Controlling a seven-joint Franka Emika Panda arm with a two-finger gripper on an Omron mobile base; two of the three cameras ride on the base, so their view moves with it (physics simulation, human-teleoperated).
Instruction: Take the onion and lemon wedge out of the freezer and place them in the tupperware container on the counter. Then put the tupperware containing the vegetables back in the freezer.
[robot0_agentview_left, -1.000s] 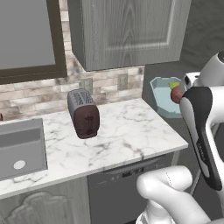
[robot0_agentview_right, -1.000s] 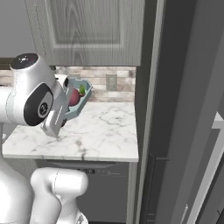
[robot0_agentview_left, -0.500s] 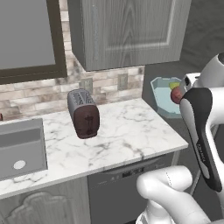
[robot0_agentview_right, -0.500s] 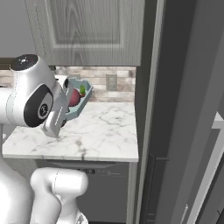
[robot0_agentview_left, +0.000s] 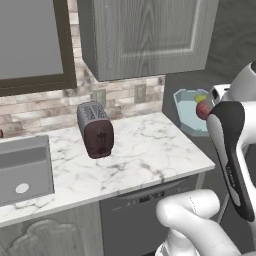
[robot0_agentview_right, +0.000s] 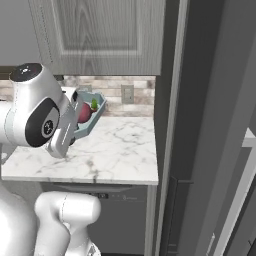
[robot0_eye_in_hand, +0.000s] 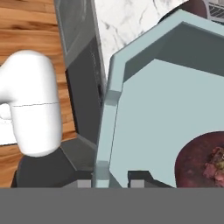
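Observation:
The pale teal tupperware container (robot0_agentview_left: 187, 114) hangs tilted in the air past the right end of the counter (robot0_agentview_left: 140, 150). My gripper (robot0_eye_in_hand: 111, 183) is shut on its rim, one fingertip on each side of the wall. Inside lie the dark red onion (robot0_agentview_left: 202, 109) and the small yellow-green lemon wedge (robot0_agentview_left: 200, 98). From the right side, the tupperware container (robot0_agentview_right: 94, 119) sits beside my arm with the onion (robot0_agentview_right: 83, 112) and lemon wedge (robot0_agentview_right: 94, 105) in it. Up close, the onion (robot0_eye_in_hand: 203, 159) rests in the tray's lower corner. The dark grey freezer (robot0_agentview_right: 210, 100) stands to the right of the counter (robot0_agentview_right: 120, 150).
A dark red toaster (robot0_agentview_left: 95, 130) stands on the counter near the brick backsplash. A sink (robot0_agentview_left: 22, 167) is set in at the far left. Grey wall cabinets (robot0_agentview_left: 145, 35) hang low above the counter. A tall grey panel stands beside the counter's right end.

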